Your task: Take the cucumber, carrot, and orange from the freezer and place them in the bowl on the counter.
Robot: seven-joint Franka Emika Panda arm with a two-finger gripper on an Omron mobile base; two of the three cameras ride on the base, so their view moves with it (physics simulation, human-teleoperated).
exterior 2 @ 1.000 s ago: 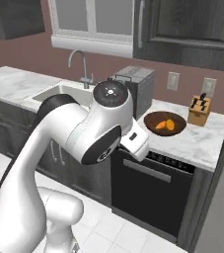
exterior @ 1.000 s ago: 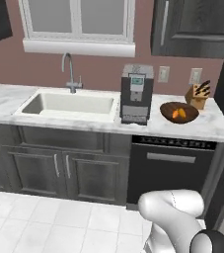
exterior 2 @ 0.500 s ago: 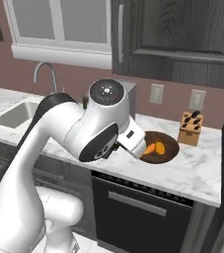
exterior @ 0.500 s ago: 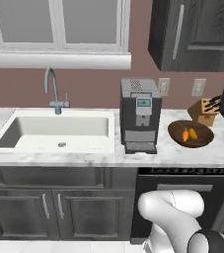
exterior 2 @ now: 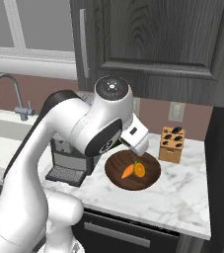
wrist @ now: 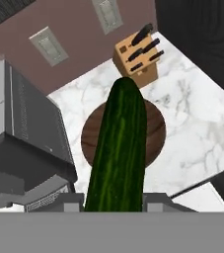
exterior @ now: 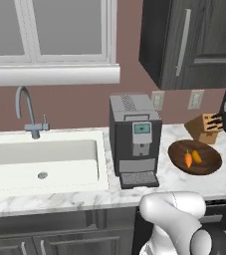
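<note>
Hand [wrist: 114,205] clamped on cucumber [wrist: 118,148] at its near end, above bowl [wrist: 91,136]. Stiff, smooth skin; likely slippery, end-held, may pivot.

No text, brand, number or sign can be read in any view. The coffee machine [exterior: 135,139], at the centre of the left base view, has a small lit screen on its front, but its content is too small to read.

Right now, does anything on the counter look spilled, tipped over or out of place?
Nothing stands out. The carrot and the orange lie inside the bowl, and the knife block stands upright on the counter.
</note>
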